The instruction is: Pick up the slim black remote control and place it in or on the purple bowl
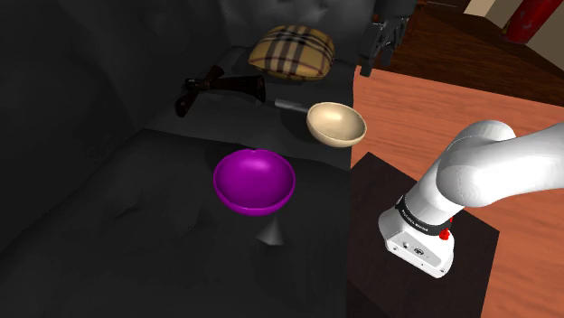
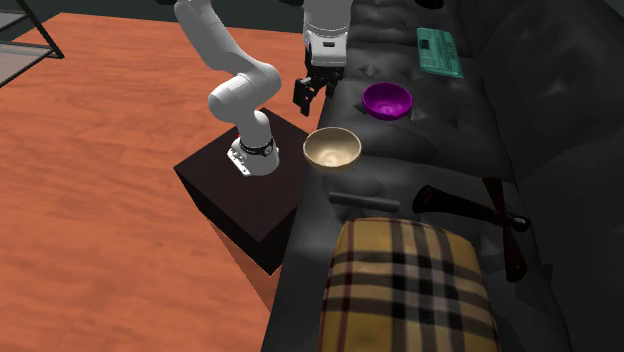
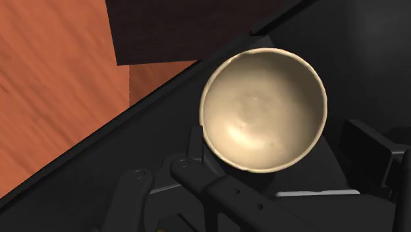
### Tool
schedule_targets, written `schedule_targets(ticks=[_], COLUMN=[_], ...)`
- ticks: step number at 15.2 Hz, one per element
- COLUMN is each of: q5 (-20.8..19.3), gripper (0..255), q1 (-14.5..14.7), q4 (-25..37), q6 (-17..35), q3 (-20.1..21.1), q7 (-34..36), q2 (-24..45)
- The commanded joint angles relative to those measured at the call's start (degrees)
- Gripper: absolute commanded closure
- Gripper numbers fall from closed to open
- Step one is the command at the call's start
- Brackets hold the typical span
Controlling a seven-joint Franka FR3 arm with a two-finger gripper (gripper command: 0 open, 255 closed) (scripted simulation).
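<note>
Remote lies flat on sofa, between beige bowl and plaid cushion, close to both. Gripper hangs high over sofa edge near beige bowl. Its fingers look spread, holding nothing. Purple bowl sits further along the seat, beyond beige bowl from remote.

Failure modes as I judge them:
1) Tight slot: a descending finger could clip beige bowl rim or snag cushion and shove remote.
2) Remote is thin and low on a soft seat, so fingers may dig into upholstery or skid off the top.
3) Dark on dark makes the long axis easy to misjudge, and a lengthwise grip won't fit.
4) Carry path crosses beige bowl, so a wrong-bowl drop is possible.
5) A hard release could tip purple bowl.
</note>
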Motion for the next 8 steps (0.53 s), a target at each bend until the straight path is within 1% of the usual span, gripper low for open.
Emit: schedule_targets(ticks=[1,8], q5=[0.00,-2.19], gripper=[0,0], q1=[0.00,1.66], q4=[0.00,-3.62], q6=[0.00,14.31], q3=[0.00,-4.94], q7=[0.00,-11.73], q2=[0.00,9.32])
